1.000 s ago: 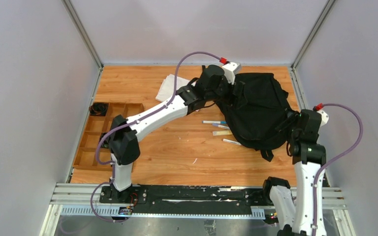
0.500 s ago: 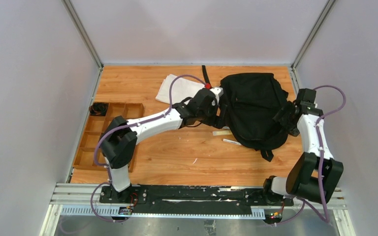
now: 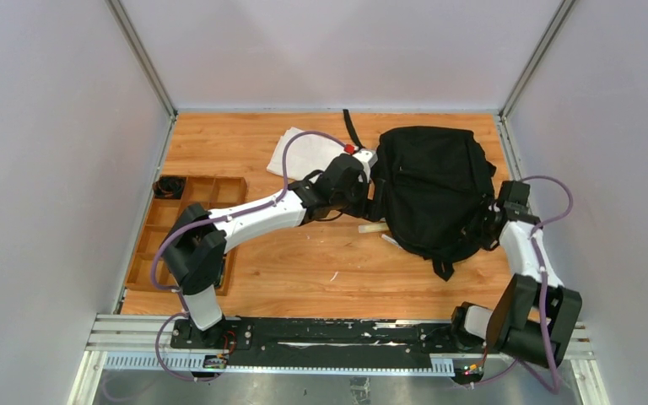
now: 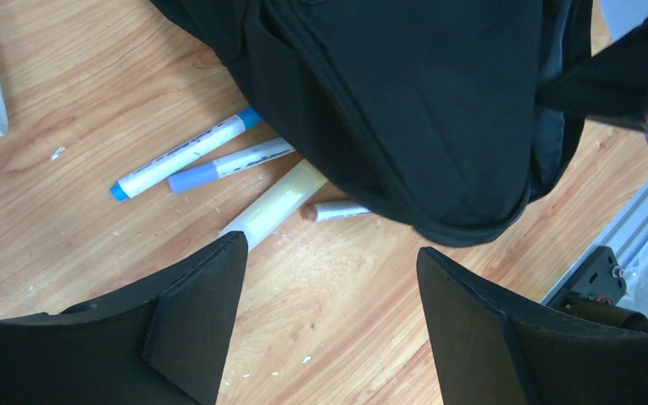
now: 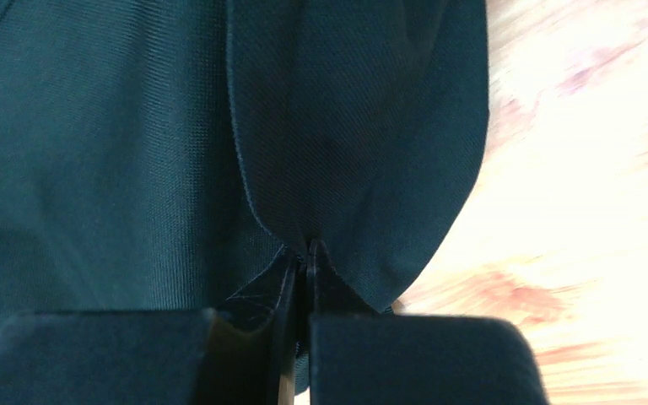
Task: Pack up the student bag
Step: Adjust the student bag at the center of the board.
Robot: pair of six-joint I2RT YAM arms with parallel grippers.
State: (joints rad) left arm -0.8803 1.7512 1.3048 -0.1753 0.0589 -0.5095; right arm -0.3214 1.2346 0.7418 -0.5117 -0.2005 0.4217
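The student bag lies black and soft at the back right of the wooden table. My right gripper is at its right edge, and the right wrist view shows it shut on a pinched fold of the bag's fabric. My left gripper hangs at the bag's left edge. In the left wrist view it is open over bare wood with nothing between its fingers. Just beyond it, a blue marker, a blue-capped pen, a pale yellow tube and a silver pen poke out from under the bag.
A folded white cloth lies behind the left arm. A wooden compartment tray sits at the left edge with a black cable coil in its back corner. A black strap trails toward the back wall. Aluminium rails border the table.
My right gripper has closed on the bag's right edge and its arm has dropped lower. The bag has shifted a little toward the left, hiding more of the pens. The left arm has also moved lower and sideways.
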